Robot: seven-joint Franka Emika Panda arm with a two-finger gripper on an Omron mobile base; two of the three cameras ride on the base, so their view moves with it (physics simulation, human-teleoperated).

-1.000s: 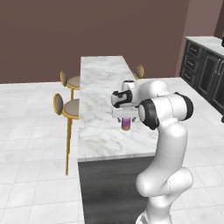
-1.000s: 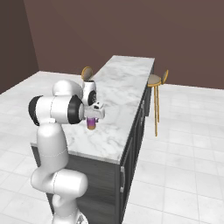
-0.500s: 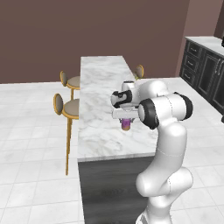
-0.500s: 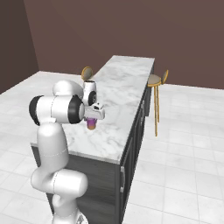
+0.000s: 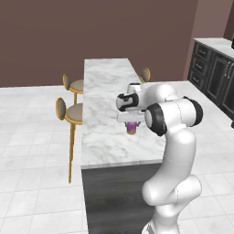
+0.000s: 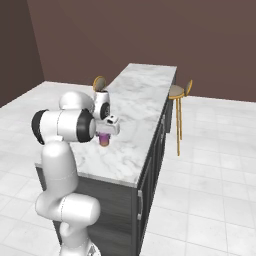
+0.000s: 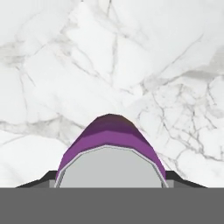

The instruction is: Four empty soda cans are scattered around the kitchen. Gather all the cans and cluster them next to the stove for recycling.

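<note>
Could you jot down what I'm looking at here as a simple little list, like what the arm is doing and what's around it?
arm: white, bent down over a marble island counter
gripper: closed on the purple can
purple can: upright, silver top, standing on or just above the marble, cannot tell which
stools: two gold-framed stools on one side of the island, another stool on the other side
background: dark cabinets, brown wall

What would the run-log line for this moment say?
claw: shut on purple cylindrical soda can | can: upright on white marble island counter | stools: beside island
</note>
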